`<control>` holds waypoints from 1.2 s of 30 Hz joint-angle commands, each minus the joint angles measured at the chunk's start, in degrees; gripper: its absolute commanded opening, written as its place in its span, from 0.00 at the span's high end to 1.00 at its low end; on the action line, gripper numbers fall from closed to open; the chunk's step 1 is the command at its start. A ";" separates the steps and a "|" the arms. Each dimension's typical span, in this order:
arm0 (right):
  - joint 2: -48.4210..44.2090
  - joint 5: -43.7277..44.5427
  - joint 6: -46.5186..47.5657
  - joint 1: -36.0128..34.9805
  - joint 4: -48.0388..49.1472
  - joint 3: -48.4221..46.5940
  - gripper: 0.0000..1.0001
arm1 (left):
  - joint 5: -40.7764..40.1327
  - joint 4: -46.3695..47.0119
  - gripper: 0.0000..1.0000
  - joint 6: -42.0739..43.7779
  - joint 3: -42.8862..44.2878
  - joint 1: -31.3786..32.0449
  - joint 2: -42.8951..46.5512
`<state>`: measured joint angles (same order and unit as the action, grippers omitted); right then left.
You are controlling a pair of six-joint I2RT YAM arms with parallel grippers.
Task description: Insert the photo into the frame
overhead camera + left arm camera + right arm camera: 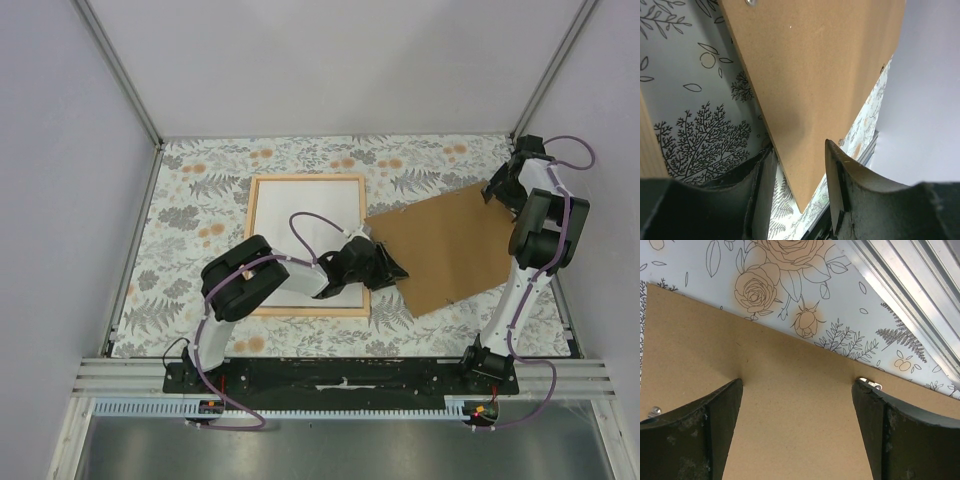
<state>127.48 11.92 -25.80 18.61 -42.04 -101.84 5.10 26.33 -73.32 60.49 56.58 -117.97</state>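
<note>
The frame (256, 245), thin light wood, lies flat on the left half of the flowered cloth. Inside it a white rectangle shows, the photo (300, 225) with its plain back up. My left gripper (392, 265) is at the frame's lower right corner. It is open, its jaws standing either side of the brown backing board's near corner (805, 195) with gaps on both sides. A strip of the frame's wood (647, 145) shows at the left edge of the left wrist view. My right gripper (497, 190) is wide open over the board's far right edge (797, 382).
The brown backing board (445, 248) lies tilted right of the frame, a small metal tab (869, 383) at its edge. Flowered cloth (190, 210) covers the table. An aluminium rail (910, 285) runs along the right side, and grey walls close in on three sides.
</note>
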 commanded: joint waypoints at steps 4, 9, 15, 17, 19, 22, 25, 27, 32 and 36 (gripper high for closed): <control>1.63 -2.25 1.02 0.20 -0.85 -1.96 0.04 | -2.11 9.35 0.53 -5.34 -2.57 -0.15 -1.73; 1.54 -2.78 0.93 0.20 -0.94 -1.87 0.04 | -3.08 11.46 0.62 -6.13 -2.92 -0.06 -1.56; 0.75 -3.13 0.75 0.20 -1.02 -1.43 0.04 | -4.84 15.50 0.79 -6.57 -5.11 -0.06 0.28; -0.30 -3.40 0.49 0.02 -1.20 -1.34 0.04 | -4.84 15.86 0.84 -6.05 -5.56 -0.15 1.51; -1.35 -3.40 0.31 -0.42 -1.38 -1.43 0.04 | -6.49 15.86 0.90 -5.17 -5.73 -0.15 2.92; -3.72 -2.78 0.14 -1.82 -2.08 -1.52 0.04 | -7.39 14.64 0.98 -4.29 -5.91 -0.24 5.20; -7.40 -3.31 -1.35 -3.49 -3.31 -0.82 0.04 | -8.35 14.02 0.98 -3.59 -7.14 -0.50 8.01; -11.00 -3.83 -2.40 -4.89 -3.66 1.63 0.04 | -9.23 13.75 0.98 -3.41 -8.28 -0.50 9.68; -26.19 -8.66 -6.98 -7.18 -0.69 15.41 0.03 | -10.55 13.14 0.98 -3.85 -11.18 -0.59 13.02; -41.67 -10.96 -9.26 -7.01 1.88 32.27 0.02 | -10.99 10.59 0.98 -3.85 -12.41 -0.50 14.87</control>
<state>99.00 4.05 -31.24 10.48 -41.82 -81.84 -2.63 37.65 -78.41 49.23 56.31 -106.85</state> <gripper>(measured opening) 0.969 0.141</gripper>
